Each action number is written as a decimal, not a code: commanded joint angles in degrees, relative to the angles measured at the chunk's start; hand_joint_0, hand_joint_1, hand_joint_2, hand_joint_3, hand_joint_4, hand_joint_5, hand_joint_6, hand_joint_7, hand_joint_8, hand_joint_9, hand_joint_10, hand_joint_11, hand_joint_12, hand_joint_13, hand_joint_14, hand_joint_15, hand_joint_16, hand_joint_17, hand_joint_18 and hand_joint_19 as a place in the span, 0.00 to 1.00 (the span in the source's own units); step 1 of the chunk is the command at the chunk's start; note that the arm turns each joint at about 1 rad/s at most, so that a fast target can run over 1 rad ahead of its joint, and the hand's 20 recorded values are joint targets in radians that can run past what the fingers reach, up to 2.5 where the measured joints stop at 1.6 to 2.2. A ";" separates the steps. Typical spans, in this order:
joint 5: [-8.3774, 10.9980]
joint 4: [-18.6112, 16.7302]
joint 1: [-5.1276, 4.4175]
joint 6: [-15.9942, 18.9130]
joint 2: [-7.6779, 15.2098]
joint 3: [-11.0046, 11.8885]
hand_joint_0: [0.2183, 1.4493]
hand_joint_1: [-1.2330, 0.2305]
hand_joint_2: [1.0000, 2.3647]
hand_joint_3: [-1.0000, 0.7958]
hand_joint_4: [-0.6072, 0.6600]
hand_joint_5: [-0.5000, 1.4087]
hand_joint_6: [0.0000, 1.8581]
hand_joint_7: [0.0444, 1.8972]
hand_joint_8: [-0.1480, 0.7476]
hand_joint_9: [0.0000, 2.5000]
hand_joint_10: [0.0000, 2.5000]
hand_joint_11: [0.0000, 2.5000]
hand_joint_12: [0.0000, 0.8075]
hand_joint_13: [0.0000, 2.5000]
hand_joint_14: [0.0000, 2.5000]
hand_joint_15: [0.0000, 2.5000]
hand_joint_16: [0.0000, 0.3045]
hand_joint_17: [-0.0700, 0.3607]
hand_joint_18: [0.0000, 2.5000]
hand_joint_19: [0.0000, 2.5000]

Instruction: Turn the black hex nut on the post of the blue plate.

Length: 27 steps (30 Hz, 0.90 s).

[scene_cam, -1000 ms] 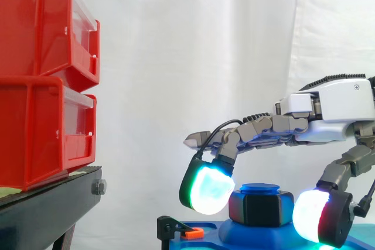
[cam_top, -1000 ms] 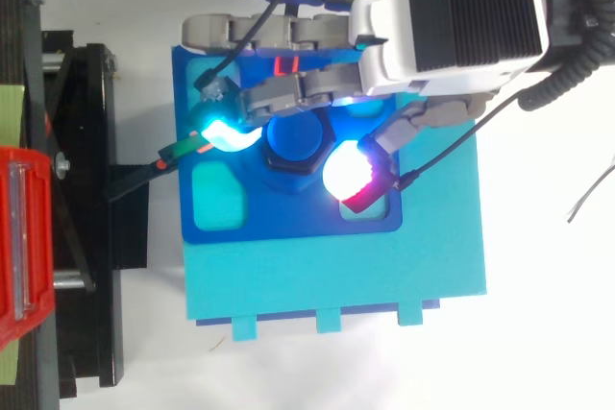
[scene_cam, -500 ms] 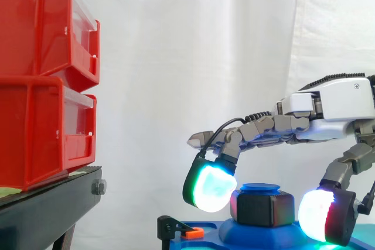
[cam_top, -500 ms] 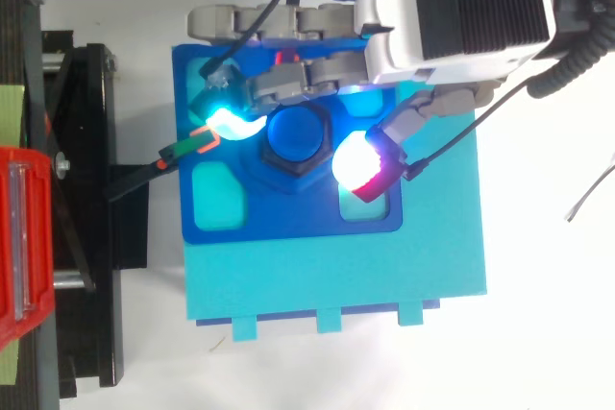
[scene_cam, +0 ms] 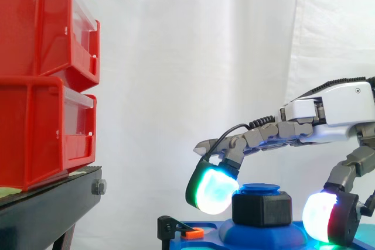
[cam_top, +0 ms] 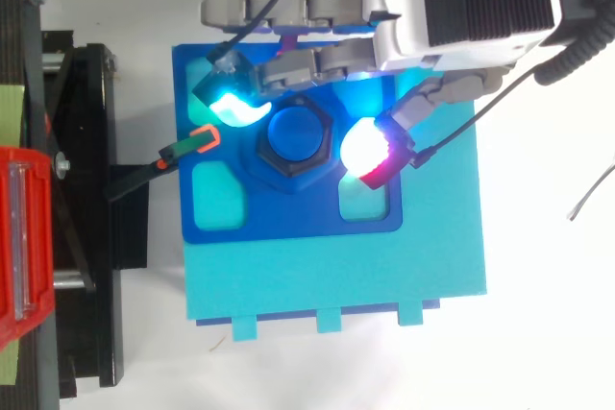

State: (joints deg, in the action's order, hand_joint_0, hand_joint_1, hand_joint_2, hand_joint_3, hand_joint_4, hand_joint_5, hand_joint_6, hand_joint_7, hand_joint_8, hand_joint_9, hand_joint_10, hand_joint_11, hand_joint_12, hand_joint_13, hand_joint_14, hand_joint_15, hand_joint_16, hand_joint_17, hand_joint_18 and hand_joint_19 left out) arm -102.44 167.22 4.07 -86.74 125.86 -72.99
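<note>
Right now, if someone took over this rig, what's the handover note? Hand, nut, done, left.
Hand: open, arched over the black hex nut. Its pads sit on either side of the nut. The side view shows a gap between the nut and the pad nearer the wrist, so there is no grip.
Nut: upright on the post, in the middle of the blue plate.
Done: hand is placed around the nut; how far the nut has been turned cannot be told.
Left: close the pads on the nut's flats and turn it.
</note>
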 commanded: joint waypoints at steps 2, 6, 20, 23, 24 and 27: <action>-0.05 1.09 0.15 -0.71 0.00 0.48 0.15 0.38 0.00 0.28 0.49 0.10 0.27 0.42 0.25 0.00 0.00 0.00 0.34 0.00 0.00 0.02 0.13 0.37 0.01 0.07; -0.05 1.80 0.33 -0.88 0.00 0.57 0.15 0.38 0.00 0.28 0.49 0.10 0.27 0.42 0.25 0.00 0.00 0.00 0.34 0.00 0.00 0.02 0.13 0.37 0.01 0.07; -1.10 2.76 0.59 -1.24 -0.53 0.57 0.15 0.39 0.00 0.28 0.49 0.10 0.27 0.42 0.25 0.00 0.00 0.00 0.34 0.00 0.00 0.02 0.13 0.36 0.01 0.07; -1.10 3.47 0.59 -1.59 -0.97 0.57 0.15 0.39 0.00 0.28 0.49 0.10 0.27 0.42 0.25 0.00 0.00 0.00 0.34 0.00 0.00 0.03 0.13 0.36 0.01 0.07; -1.10 3.64 0.59 -1.68 -1.06 0.57 0.15 0.39 0.00 0.28 0.49 0.10 0.27 0.42 0.25 0.00 0.00 0.00 0.34 0.00 0.00 0.02 0.13 0.36 0.01 0.07; -1.10 3.91 0.68 -1.94 -1.15 0.48 0.15 0.39 0.00 0.28 0.49 0.10 0.27 0.42 0.25 0.00 0.00 0.00 0.34 0.00 0.00 0.03 0.13 0.36 0.01 0.07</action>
State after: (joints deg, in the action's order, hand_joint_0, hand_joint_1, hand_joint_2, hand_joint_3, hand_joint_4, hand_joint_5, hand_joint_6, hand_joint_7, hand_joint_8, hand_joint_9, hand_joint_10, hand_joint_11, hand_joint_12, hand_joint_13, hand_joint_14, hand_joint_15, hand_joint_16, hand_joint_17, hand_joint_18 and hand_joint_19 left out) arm -103.51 170.75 4.70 -88.40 124.95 -72.43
